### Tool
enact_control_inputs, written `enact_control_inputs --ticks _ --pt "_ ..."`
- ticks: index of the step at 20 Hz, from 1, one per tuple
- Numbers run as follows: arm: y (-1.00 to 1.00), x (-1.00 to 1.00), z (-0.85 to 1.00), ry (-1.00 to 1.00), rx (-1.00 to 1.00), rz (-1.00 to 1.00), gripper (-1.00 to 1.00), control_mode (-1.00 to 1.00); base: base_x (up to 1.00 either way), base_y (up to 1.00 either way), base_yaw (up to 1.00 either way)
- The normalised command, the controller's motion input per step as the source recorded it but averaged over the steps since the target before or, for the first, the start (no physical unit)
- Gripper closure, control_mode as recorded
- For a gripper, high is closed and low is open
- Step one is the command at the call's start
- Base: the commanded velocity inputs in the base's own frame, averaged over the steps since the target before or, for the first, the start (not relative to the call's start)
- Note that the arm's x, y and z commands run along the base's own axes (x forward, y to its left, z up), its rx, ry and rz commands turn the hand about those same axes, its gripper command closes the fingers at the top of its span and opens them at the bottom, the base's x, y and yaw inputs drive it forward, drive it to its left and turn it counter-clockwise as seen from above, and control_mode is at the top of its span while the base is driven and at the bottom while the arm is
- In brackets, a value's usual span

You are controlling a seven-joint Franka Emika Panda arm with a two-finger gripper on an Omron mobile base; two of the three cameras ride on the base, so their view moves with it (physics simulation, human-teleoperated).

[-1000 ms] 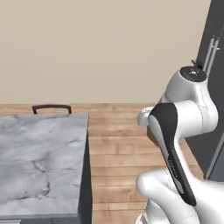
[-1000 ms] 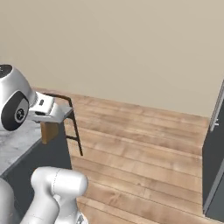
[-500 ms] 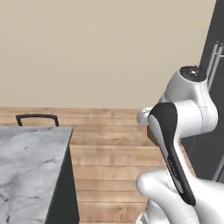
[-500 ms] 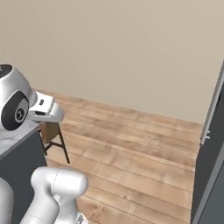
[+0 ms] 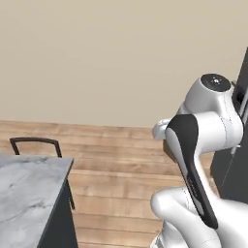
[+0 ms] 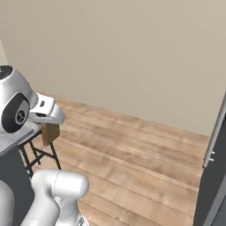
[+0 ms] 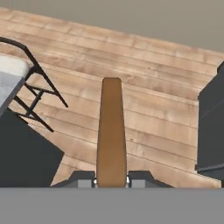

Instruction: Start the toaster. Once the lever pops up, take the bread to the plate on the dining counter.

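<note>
My gripper is shut on the bread, a thin tan-brown slice seen edge-on between the two fingertips and sticking out over the wooden floor. In the right base view the bread hangs below the white hand, beside the gripper. The dining counter with its grey veined marble top lies at the lower left of the left base view; its edge sits well left of the hand. The toaster, the lever and the plate are out of view.
A black-framed stool stands at the counter's end, also visible as the stool under the hand. A tall dark cabinet rises at the right. Wooden floor stretches to a beige wall.
The counter has slid left in both base views, so the base has moved. The counter now takes less of the left base view. The bread stays held in the gripper.
</note>
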Motion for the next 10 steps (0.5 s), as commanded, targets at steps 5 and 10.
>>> enact_control_inputs --ticks 5,10 --pt "0.0 0.0 0.0 0.0 0.0 0.0 1.0 1.0 0.93 -0.1 0.27" --pt "0.0 0.0 0.0 0.0 0.0 0.0 1.0 1.0 0.98 -0.3 0.28"
